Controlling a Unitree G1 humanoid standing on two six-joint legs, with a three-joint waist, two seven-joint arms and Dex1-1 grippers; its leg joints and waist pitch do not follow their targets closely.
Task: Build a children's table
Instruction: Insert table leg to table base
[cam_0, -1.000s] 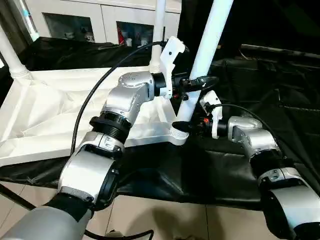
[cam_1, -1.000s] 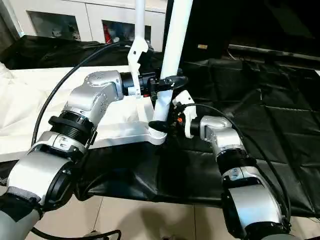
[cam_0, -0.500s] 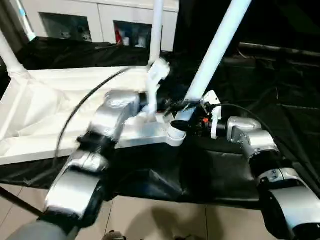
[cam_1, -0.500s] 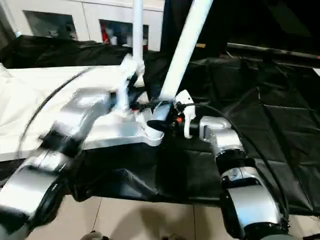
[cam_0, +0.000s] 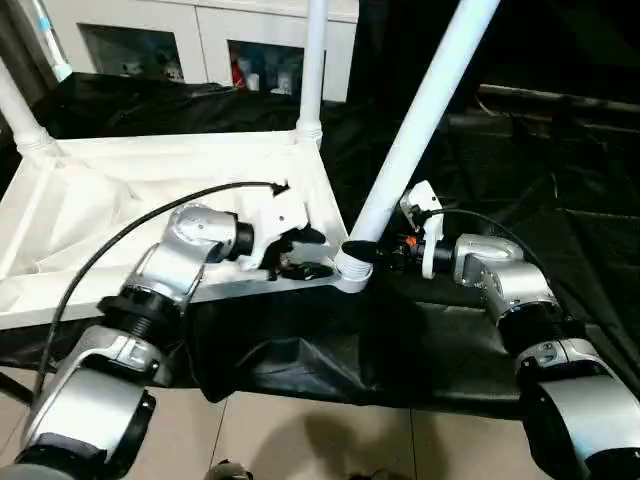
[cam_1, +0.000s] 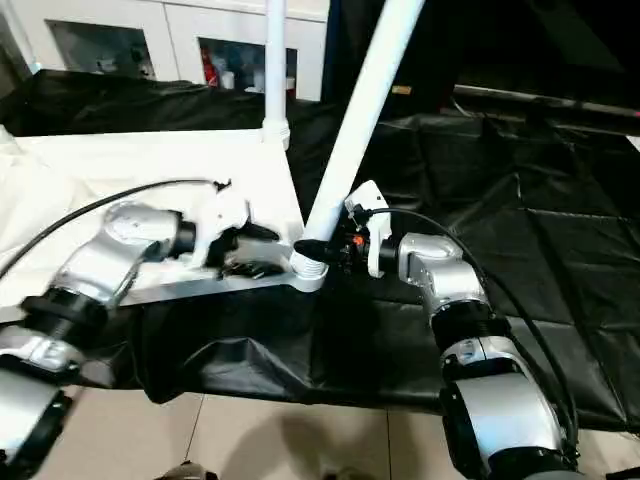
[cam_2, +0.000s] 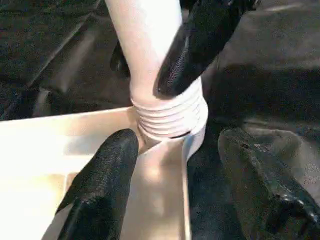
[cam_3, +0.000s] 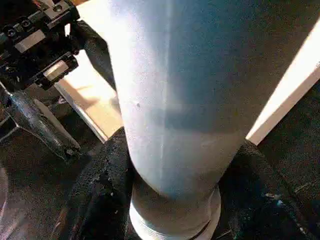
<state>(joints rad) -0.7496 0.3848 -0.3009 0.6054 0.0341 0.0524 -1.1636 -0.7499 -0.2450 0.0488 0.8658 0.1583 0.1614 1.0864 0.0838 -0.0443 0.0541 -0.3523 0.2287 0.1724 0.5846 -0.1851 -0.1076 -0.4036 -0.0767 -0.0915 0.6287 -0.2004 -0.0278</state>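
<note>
Fingers of the right gripper (cam_0: 372, 252) clasp 1 of 3 legs (cam_0: 420, 110); left gripper (cam_0: 305, 253) spread.

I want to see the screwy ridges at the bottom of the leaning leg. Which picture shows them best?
The left wrist view: the threads sit close and sharp above the corner socket. The right wrist view shows them partly; the eye views show tiny ones.

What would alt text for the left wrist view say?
A white table leg with threaded base sits crooked in the tabletop corner socket, the right gripper's fingers clamped on it. The open left gripper hovers just below.
</note>
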